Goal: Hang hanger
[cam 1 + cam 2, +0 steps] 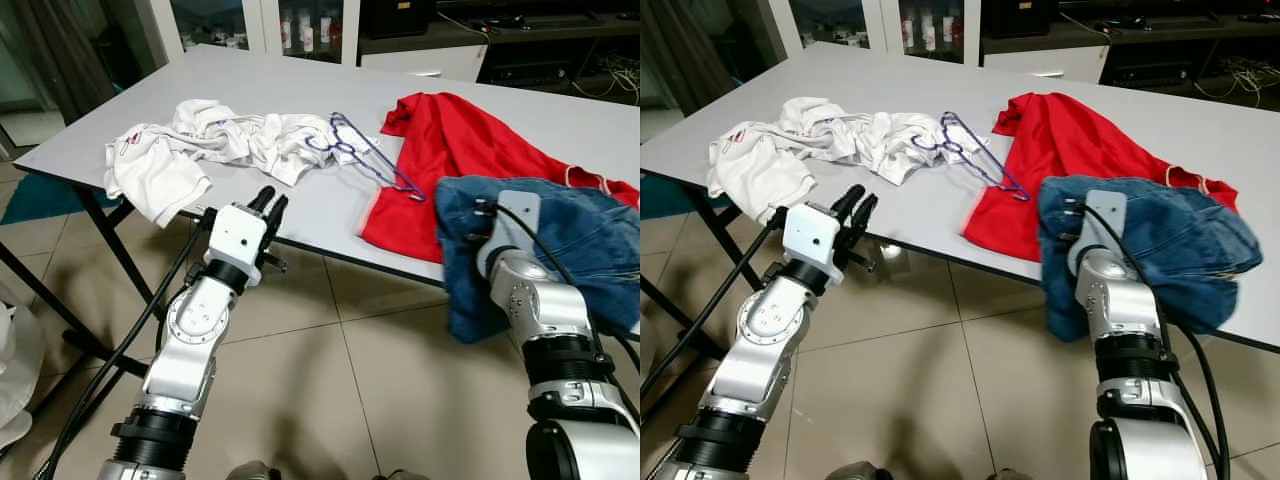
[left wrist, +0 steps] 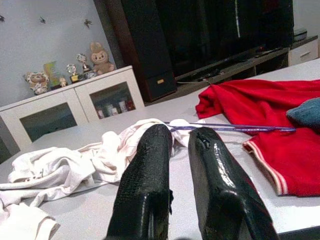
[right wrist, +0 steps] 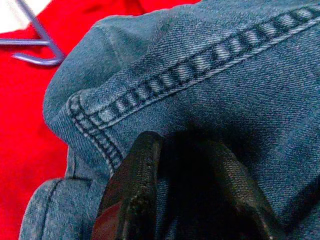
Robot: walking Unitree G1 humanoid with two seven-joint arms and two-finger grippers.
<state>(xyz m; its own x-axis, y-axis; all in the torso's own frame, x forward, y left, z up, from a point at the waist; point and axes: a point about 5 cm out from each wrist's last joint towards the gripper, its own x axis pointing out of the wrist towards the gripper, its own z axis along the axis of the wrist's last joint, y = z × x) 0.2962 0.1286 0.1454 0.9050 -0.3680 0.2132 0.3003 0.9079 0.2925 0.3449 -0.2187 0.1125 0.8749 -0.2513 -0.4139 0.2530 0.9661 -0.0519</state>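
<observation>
A purple wire hanger (image 1: 365, 155) lies flat on the grey table (image 1: 250, 70), one end on a crumpled white shirt (image 1: 200, 140), the other on a red shirt (image 1: 450, 150). My left gripper (image 1: 270, 200) is at the table's near edge, just below the white shirt. It points toward the hanger (image 2: 235, 128) and is partly open with nothing in it. My right gripper (image 3: 182, 145) is partly open, its tips pushed against a blue denim garment (image 1: 560, 240) that hangs over the table's near right edge.
Table legs (image 1: 110, 235) and a black cable (image 1: 130, 340) stand to my left over the tiled floor. Behind the table are white glass-door cabinets (image 2: 70, 107) and a dark media unit (image 1: 520, 40).
</observation>
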